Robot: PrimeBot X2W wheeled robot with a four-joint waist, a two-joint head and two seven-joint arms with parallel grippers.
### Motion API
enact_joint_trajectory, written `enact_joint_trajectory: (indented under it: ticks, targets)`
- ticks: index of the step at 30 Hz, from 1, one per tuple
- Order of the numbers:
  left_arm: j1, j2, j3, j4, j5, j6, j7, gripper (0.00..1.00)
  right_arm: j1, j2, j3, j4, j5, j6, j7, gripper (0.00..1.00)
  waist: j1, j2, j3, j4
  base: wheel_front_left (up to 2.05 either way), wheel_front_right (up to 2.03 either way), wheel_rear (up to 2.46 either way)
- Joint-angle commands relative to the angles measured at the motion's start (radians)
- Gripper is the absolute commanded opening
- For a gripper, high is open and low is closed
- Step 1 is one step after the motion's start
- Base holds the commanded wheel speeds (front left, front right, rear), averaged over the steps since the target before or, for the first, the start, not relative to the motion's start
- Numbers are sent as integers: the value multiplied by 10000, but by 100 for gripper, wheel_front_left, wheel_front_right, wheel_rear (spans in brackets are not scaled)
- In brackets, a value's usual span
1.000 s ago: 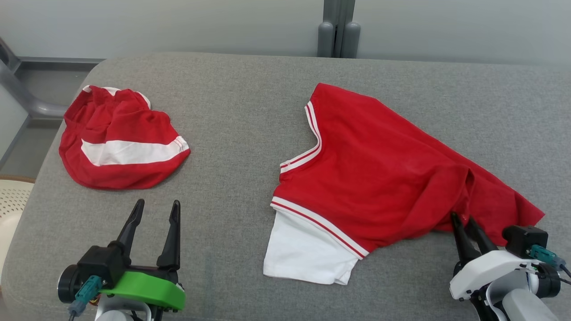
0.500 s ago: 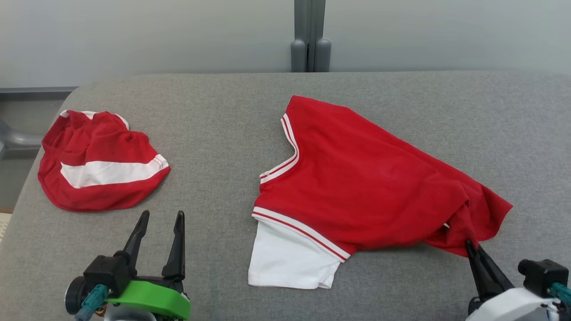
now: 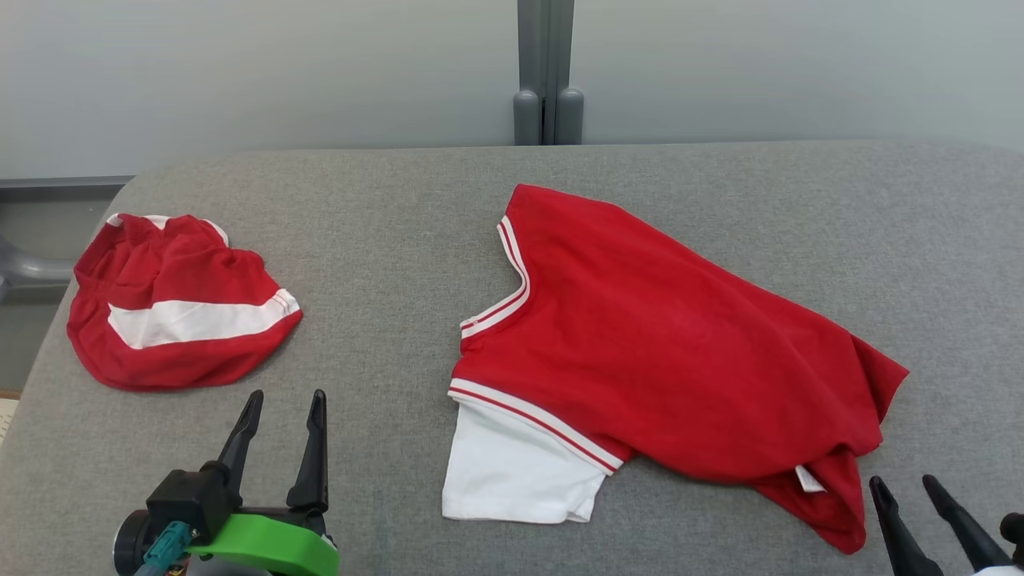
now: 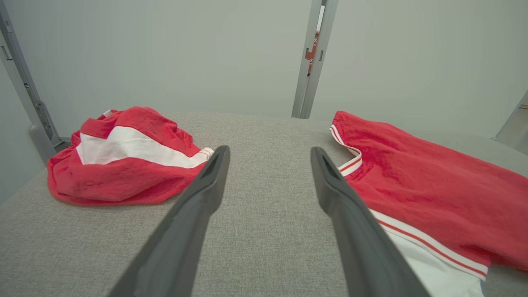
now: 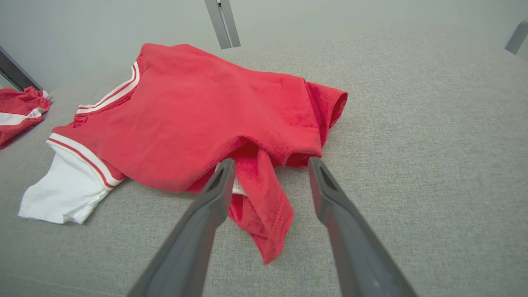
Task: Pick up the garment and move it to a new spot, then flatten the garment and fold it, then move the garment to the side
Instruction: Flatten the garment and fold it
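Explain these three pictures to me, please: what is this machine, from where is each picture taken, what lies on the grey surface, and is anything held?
It is a wheeled robot with two arms, each ending in a gripper with two dark fingers. One picture comes from a camera on its head, looking down; the other two come from cameras on its wrists, looking along the fingers. On the grey surface lie a spread red shirt with a white sleeve and, further left, a crumpled red-and-white garment. The left gripper and the right gripper are both open and hold nothing.
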State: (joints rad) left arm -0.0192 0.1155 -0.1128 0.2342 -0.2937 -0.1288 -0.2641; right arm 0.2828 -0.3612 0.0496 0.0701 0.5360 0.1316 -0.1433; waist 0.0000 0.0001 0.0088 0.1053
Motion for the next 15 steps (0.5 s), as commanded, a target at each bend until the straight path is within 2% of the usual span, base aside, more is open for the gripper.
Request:
enact_joint_trajectory:
  ticks: [1, 8, 15]
  targets:
    - [89, 32, 23, -4, 83, -36, -2, 100, -153, -100, -109, -141, -144, -16, -123, 100, 0, -1, -4, 23, 0, 0, 0]
    - [-33, 86, 16, -72, 91, -36, -2, 100, -1661, -443, -711, -32, -812, -16, 80, 100, 0, -1, 166, 129, 0, 0, 0]
    - [-340, 69, -197, -46, 8, -36, -4, 100, -3788, -475, -741, 1757, -1748, -18, 923, 100, 0, -1, 452, 471, 0, 0, 0]
